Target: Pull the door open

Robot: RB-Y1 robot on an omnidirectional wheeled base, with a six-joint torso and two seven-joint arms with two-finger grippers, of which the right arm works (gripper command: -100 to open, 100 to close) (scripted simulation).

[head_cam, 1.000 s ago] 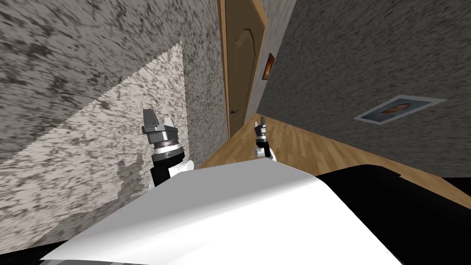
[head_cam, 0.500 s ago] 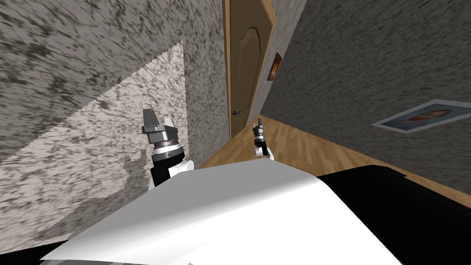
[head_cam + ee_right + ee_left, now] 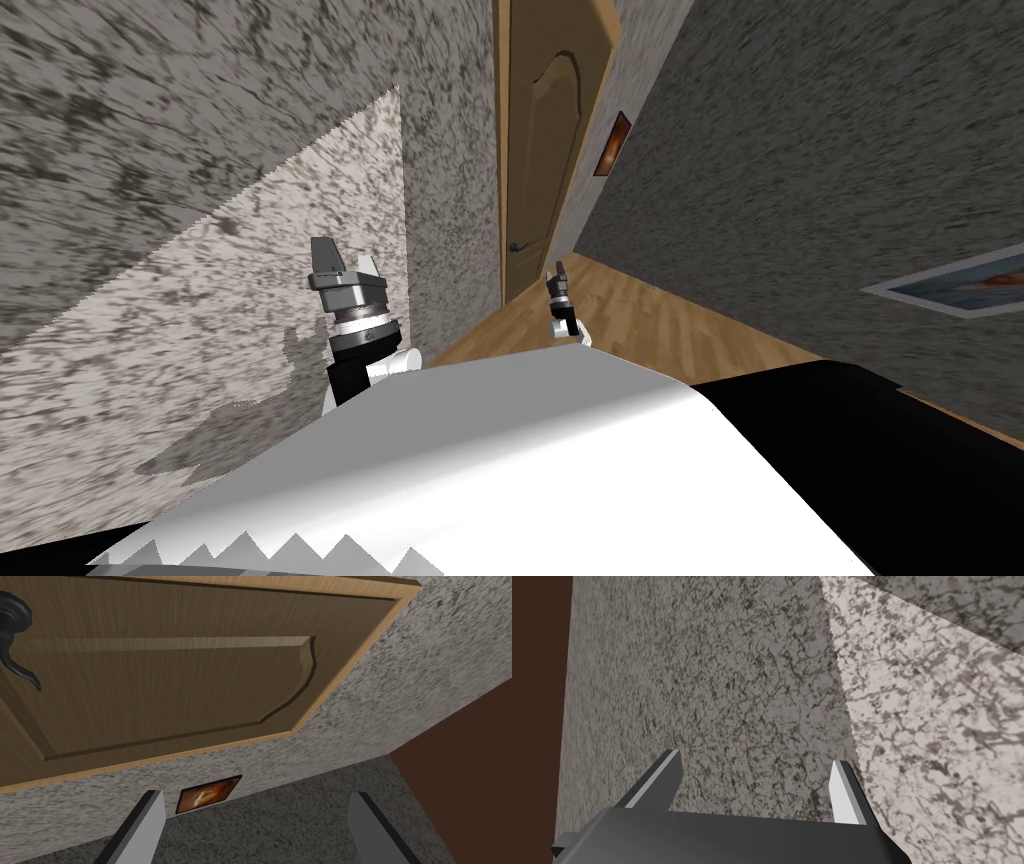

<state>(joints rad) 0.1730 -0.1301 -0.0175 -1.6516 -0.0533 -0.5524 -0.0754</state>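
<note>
Brown panelled door (image 3: 540, 150) upright at corridor end, facing me; dark lever handle (image 3: 517, 246) at its left edge. Right pincer (image 3: 559, 272) wide, empty, short of door. Left pincer (image 3: 343, 262) wide, empty, near speckled wall (image 3: 737, 676).

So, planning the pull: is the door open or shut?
Shut: the door sits flush in its frame, with the right claw off its handle.
</note>
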